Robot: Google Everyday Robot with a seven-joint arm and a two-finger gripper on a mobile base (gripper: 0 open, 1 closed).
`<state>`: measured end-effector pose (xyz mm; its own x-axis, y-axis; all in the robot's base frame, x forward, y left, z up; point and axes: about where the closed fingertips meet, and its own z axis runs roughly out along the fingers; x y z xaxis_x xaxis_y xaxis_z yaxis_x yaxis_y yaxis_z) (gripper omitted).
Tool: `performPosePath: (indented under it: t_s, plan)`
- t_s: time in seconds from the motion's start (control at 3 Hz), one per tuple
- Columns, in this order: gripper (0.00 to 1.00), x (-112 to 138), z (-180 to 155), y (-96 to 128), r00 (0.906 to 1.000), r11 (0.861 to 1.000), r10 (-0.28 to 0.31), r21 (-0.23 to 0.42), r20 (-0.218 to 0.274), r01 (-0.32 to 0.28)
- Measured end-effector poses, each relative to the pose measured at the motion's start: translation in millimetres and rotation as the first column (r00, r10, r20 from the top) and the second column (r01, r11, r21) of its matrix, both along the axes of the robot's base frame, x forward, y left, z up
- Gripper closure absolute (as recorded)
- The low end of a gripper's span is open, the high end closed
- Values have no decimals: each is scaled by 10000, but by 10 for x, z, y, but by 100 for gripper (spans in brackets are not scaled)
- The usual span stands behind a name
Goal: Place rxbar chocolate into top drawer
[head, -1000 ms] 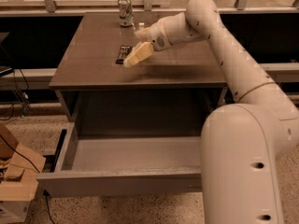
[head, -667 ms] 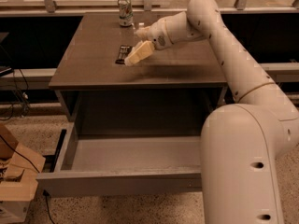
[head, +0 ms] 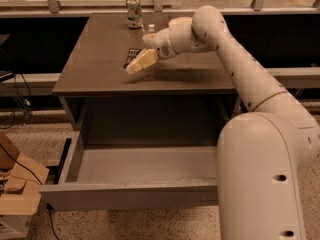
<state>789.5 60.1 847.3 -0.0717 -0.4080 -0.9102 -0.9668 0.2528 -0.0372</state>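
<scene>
The rxbar chocolate (head: pixel 130 55), a small black bar, lies flat on the brown table top (head: pixel 95 59), left of centre. My gripper (head: pixel 136 65) hangs just above the table, right beside the bar on its right, and hides part of it. The arm reaches in from the right. The top drawer (head: pixel 130 196) is pulled wide open below the table's front edge; its grey interior holds nothing that I can see.
A drink can (head: pixel 133 11) stands at the back edge of the table, with a small pale object (head: pixel 148 28) beside it. Cardboard boxes (head: pixel 17 189) and cables sit on the floor at the left. A railing runs behind the table.
My gripper has shifted slightly left and down, closer to the bar. The bar, can and drawer have not moved.
</scene>
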Motion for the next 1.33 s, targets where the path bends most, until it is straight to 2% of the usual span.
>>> performPosePath:
  t_s: [0.33,1.33]
  plan:
    - [3,97,-141,62,9994,9994,-314,163,-130,316]
    - [74,87,-307,98,9961,9997,-234,-51,-849,230]
